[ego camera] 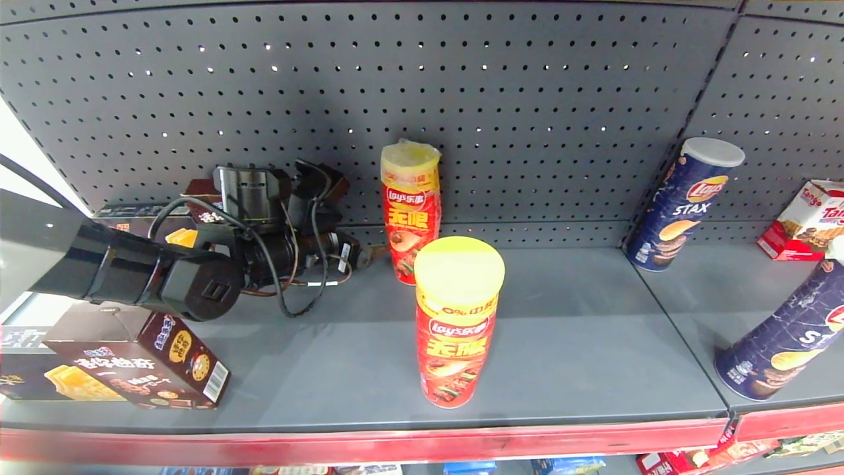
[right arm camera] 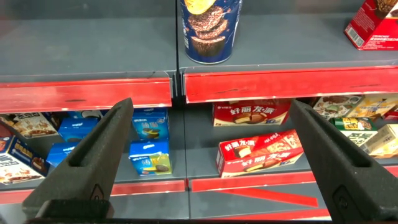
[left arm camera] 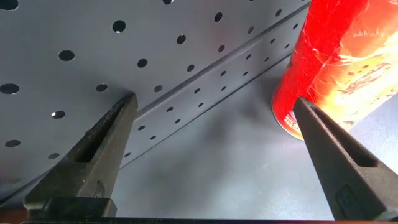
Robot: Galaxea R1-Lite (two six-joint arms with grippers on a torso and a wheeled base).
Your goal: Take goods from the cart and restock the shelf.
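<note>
In the head view the left gripper (ego camera: pixel 366 254) sits at the back of the shelf (ego camera: pixel 580 343), close to the pegboard wall (ego camera: pixel 461 86) and just beside the rear red can (ego camera: pixel 410 211), which stands upright against that wall; a second red can (ego camera: pixel 455 323) stands upright nearer the front edge; two blue cans (ego camera: pixel 682 204) stand to the right, and a brown box (ego camera: pixel 138 356) lies under the left arm; the red cans carry a round logo and bold yellow lettering over a picture of food, the brown box a barcode. In the left wrist view the left gripper (left arm camera: pixel 212 102) has its fingers spread wide with nothing between them, the rear red can (left arm camera: pixel 336 68) just outside one finger. In the right wrist view the right gripper (right arm camera: pixel 211 104) is likewise spread and empty, facing the shelf front, with a blue can (right arm camera: pixel 209 28) above and red boxes (right arm camera: pixel 258 152) on the shelf below. Judging from this, two red cans are already stocked and the rear one appears released; with both grippers empty, another trip to the cart seems next.
</note>
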